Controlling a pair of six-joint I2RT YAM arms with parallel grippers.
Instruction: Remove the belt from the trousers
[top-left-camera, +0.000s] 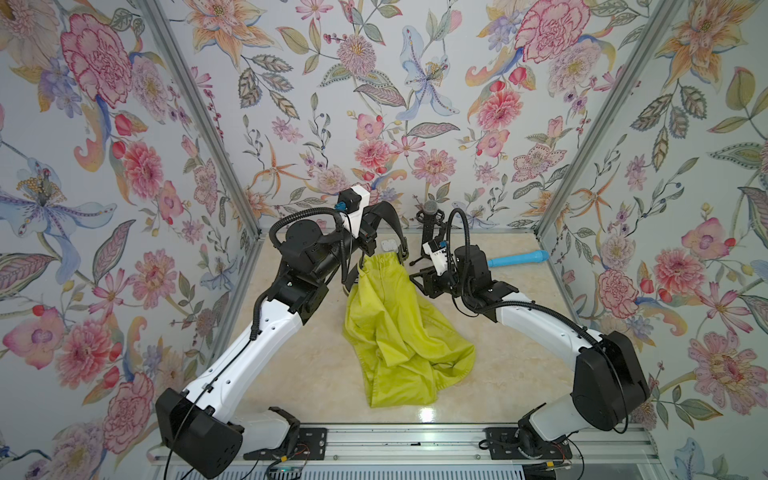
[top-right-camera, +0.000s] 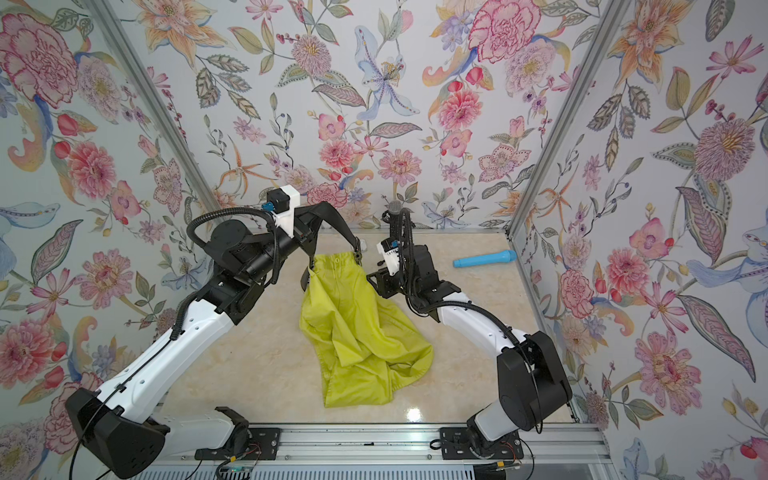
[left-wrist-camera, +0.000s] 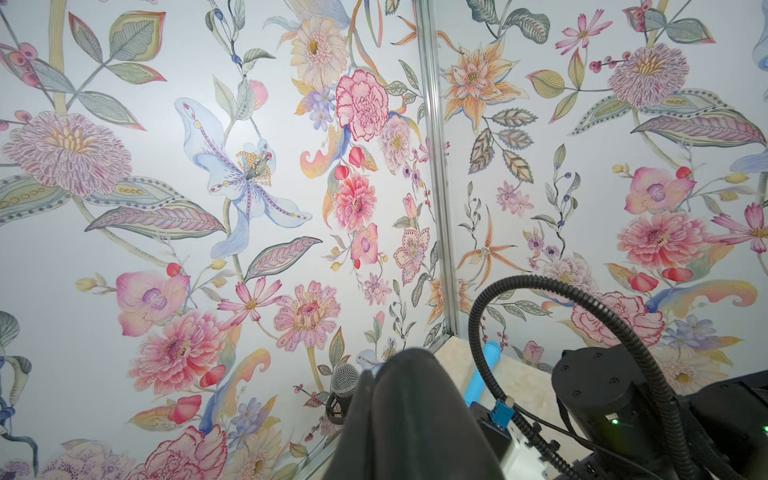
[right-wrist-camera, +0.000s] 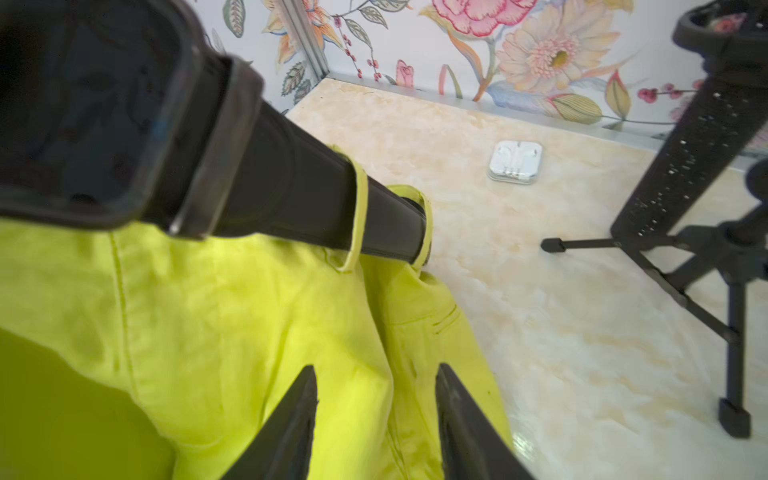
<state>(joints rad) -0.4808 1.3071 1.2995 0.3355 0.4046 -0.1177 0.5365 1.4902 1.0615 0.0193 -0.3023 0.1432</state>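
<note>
1. Where the left hand (top-left-camera: 380, 218) is up high above the desk (top-left-camera: 307, 374), it is pinched tight on the belt (top-left-camera: 392, 222), and the belt bends over it like a tent roof in both top views
2. The two sides of the belt hang down from that hand to the top of the trousers (top-left-camera: 395, 332)
3. The top of the trousers hangs from the belt, up off the desk, and the legs lie crumpled on the desk in the middle, between the two arms
4. In the right wrist view the belt goes through two yellow loops (right-wrist-camera: 358, 216) at the top of the trousers, and a big dark blurry part of the belt is very close to the camera
5. The right hand (right-wrist-camera: 376, 370) is low, just beside the trousers on their right side. Its two fingers (right-wrist-camera: 291, 424) stand apart with a gap and hold nothing
6. A little white earbud box (right-wrist-camera: 515, 162) lies on the desk near the top of the trousers
7. A microphone on a black stand (top-left-camera: 428, 232) is by the back wall, and a blue tube (top-left-camera: 517, 258) lies well apart, on the right side of the desk
</note>
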